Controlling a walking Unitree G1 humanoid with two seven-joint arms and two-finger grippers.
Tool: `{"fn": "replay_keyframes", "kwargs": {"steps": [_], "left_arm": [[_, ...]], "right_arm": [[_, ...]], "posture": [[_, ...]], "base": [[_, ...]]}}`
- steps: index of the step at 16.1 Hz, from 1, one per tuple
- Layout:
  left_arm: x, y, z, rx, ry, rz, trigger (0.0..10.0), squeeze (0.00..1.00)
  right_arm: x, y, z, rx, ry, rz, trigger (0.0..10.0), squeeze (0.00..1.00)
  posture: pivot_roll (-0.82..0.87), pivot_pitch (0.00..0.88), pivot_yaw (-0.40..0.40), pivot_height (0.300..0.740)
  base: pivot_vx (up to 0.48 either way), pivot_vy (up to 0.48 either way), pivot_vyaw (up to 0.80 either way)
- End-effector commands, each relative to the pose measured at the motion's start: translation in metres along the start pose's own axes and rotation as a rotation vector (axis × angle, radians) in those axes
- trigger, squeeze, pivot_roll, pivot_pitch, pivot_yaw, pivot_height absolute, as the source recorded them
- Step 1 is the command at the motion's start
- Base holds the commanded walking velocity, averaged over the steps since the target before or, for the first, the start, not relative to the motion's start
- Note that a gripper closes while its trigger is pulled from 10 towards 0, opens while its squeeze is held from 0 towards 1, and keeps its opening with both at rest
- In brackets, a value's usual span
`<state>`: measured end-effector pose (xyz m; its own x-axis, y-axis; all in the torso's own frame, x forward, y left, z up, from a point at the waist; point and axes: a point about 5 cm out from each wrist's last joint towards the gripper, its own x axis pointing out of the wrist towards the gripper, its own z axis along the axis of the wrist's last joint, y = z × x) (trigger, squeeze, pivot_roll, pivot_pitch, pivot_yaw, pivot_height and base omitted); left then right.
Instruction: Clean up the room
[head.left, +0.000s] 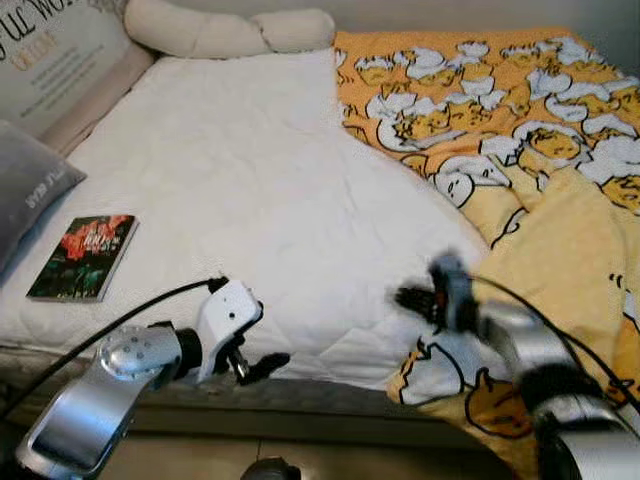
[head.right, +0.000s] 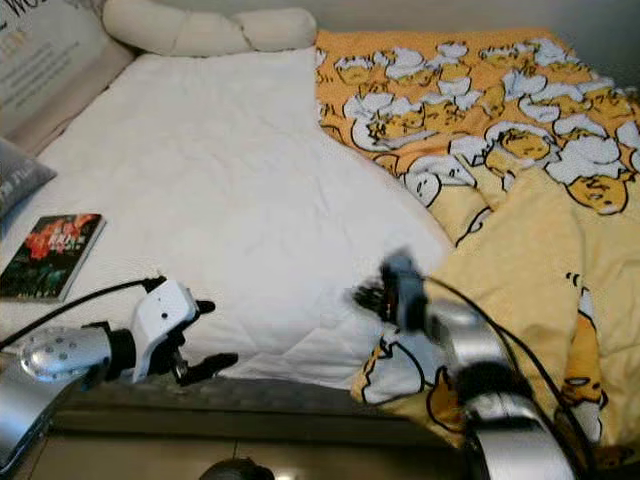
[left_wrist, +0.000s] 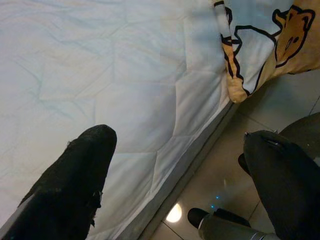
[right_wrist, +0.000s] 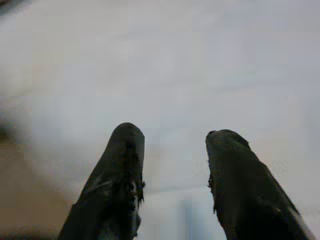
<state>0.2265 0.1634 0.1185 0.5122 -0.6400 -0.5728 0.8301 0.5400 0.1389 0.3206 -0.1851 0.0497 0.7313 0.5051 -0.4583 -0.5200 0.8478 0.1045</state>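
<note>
The left arm reaches forward from the near left, its silver forearm angled up toward the near edge of the bed (head.left: 250, 180). Its white wrist housing sits just off the mattress edge, and the left pincer (head.left: 262, 366) points rightward along that edge, over the gap between bed and floor. In the left wrist view its two black fingers (left_wrist: 75, 185) stand wide apart, released, with nothing between them.

The right arm comes in from the near right, bent at the elbow, forearm rising toward the middle of the bed. The right pincer (head.left: 410, 298) is blurred and hovers over the white quilt, just left of the yellow cartoon-print blanket (head.left: 560, 230). In the right wrist view its fingers (right_wrist: 115, 185) are parted and empty.

The blanket lies rumpled over the right half of the bed, one corner hanging over the near edge. A book (head.left: 84, 257) lies flat at the near left of the mattress, near a grey pillow (head.left: 30, 190).
</note>
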Motion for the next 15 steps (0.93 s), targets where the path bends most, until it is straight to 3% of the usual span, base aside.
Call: {"fn": "replay_keyframes", "kwargs": {"steps": [1,4,8,9,10,12,15], "left_arm": [[0.001,0.001,0.000,0.003,0.001,0.002,10.0,0.03],[0.001,0.001,0.001,0.006,-0.004,0.008,10.0,0.03],[-0.002,0.000,0.003,0.009,-0.008,0.015,10.0,0.03],[-0.005,0.000,0.004,0.011,-0.012,0.021,10.0,0.03],[-0.006,0.000,0.004,0.014,-0.014,0.023,10.0,0.04],[-0.010,-0.001,0.007,0.018,-0.020,0.025,10.0,0.04],[-0.020,-0.007,0.011,0.018,-0.031,0.022,10.0,0.04]], "right_arm": [[0.000,-0.013,0.002,0.015,-0.007,-0.224,10.0,1.00],[0.001,-0.024,0.002,-0.010,0.028,-0.568,10.0,1.00],[0.004,-0.022,-0.011,0.031,0.092,-0.758,10.0,1.00],[0.004,-0.021,-0.017,0.046,0.127,-0.794,10.0,0.43],[0.006,-0.018,-0.020,0.051,0.148,-0.778,10.0,0.00],[0.004,-0.020,-0.024,0.004,0.193,-0.807,10.0,0.00],[0.006,-0.012,-0.036,0.140,0.228,-0.769,10.0,0.00]], "posture": [[0.12,0.000,0.085,0.740],[0.14,0.000,0.084,0.740],[0.15,0.007,0.090,0.740],[0.17,0.022,0.096,0.740],[0.18,0.034,0.098,0.740],[0.20,0.060,0.104,0.740],[0.24,0.115,0.109,0.740]], "base": [[0.000,0.000,0.00],[0.000,0.000,0.00],[0.000,0.000,0.00],[0.000,0.000,0.00],[0.000,0.000,0.00],[0.000,0.000,0.00],[0.000,0.000,0.00]]}}
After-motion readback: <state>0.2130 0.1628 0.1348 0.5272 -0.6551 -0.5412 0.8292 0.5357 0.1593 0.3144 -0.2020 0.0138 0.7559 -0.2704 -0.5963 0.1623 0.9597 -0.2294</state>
